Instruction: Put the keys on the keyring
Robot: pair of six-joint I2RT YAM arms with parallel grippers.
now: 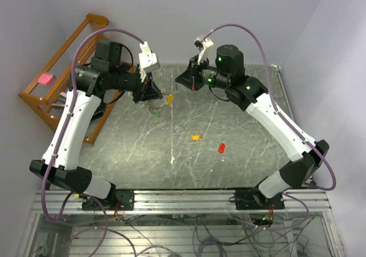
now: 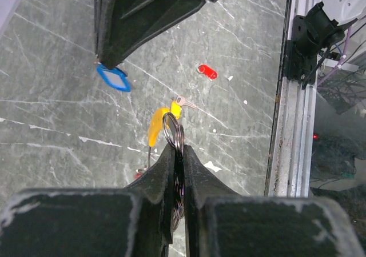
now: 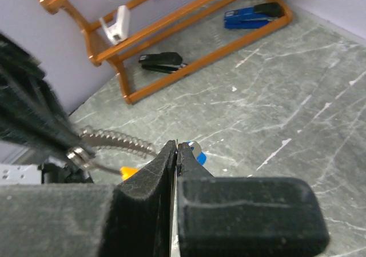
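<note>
My left gripper (image 1: 150,92) is shut on the silvery keyring (image 2: 172,130) and holds it above the table; in the left wrist view the gripper (image 2: 177,148) pinches the ring edge-on. The ring's yellow banana piece (image 1: 168,100) hangs beside it (image 2: 155,125). My right gripper (image 1: 184,82) is shut on a key with a blue tag (image 2: 114,78), close to the ring; in the right wrist view the gripper (image 3: 176,145) pinches the thin blade, with the blue tag (image 3: 196,153) behind it. A green key (image 1: 156,115) hangs from the ring; an orange-yellow key (image 1: 195,137) and a red key (image 1: 222,148) are on the table.
An orange wooden rack (image 1: 63,68) stands at the far left with staplers (image 3: 161,60) on it and a pink item (image 1: 46,79). A white scrap (image 1: 172,160) lies near the table's front. The metal frame rail (image 2: 289,120) borders the table.
</note>
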